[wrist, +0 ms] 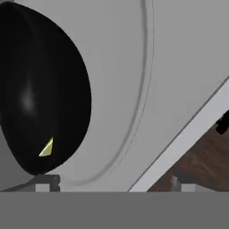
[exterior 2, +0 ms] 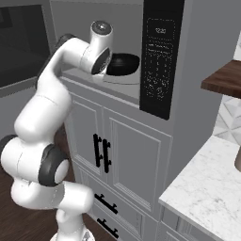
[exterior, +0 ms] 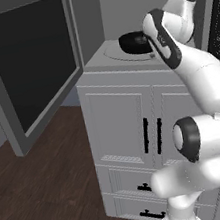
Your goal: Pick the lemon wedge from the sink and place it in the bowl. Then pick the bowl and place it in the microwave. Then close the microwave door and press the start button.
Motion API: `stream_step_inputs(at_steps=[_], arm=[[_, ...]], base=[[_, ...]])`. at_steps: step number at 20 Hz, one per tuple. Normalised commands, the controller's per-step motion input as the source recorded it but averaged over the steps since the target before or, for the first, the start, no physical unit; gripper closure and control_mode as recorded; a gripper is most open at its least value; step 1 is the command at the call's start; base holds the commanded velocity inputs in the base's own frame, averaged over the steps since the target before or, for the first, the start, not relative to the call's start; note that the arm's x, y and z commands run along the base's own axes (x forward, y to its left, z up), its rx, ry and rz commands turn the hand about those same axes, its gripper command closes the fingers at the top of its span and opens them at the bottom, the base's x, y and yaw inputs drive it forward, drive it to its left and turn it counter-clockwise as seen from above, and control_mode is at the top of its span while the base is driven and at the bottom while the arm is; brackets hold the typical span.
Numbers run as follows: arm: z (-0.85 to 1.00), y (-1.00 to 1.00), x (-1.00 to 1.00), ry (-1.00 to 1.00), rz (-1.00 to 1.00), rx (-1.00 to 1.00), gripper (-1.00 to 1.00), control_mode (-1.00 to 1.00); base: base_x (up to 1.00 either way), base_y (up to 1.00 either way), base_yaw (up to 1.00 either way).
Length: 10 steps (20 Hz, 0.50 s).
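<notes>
Standing wide open at the 9 o'clock side of the left base view, the microwave door (exterior: 31, 64) is shown with its large dark window facing the room. Toward 1 o'clock the bowl (exterior: 133, 42) is seen resting on the pale turntable (exterior: 117, 52) inside the microwave (exterior: 89, 19), partly hidden by the white arm. In the right base view, the same bowl (exterior 2: 123, 64) is set at 12 o'clock on the turntable, with the black control panel (exterior 2: 159, 61) just beside it toward 2 o'clock. In the hand view, the bowl (wrist: 42, 89) is placed at 9 o'clock, and the lemon wedge (wrist: 47, 147) is seen lying inside it near its 7 o'clock rim. The gripper (wrist: 114, 184) is shown at 6 o'clock with its two fingertips (wrist: 47, 181) spread wide apart, nothing being held between them; one fingertip lies just beside the bowl's rim, and whether it touches cannot be told.
</notes>
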Motion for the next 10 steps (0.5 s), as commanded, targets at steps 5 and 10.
stream_step_inputs(at_steps=[5, 10], arm=[[0.09, 0.17, -1.00, -0.10, 0.00, 0.03, -1.00, -1.00], [0.09, 0.00, -1.00, -0.09, 0.00, 0.04, -1.00, -1.00]], base=[[0.00, 0.00, 0.00], [0.00, 0.00, 0.00]])
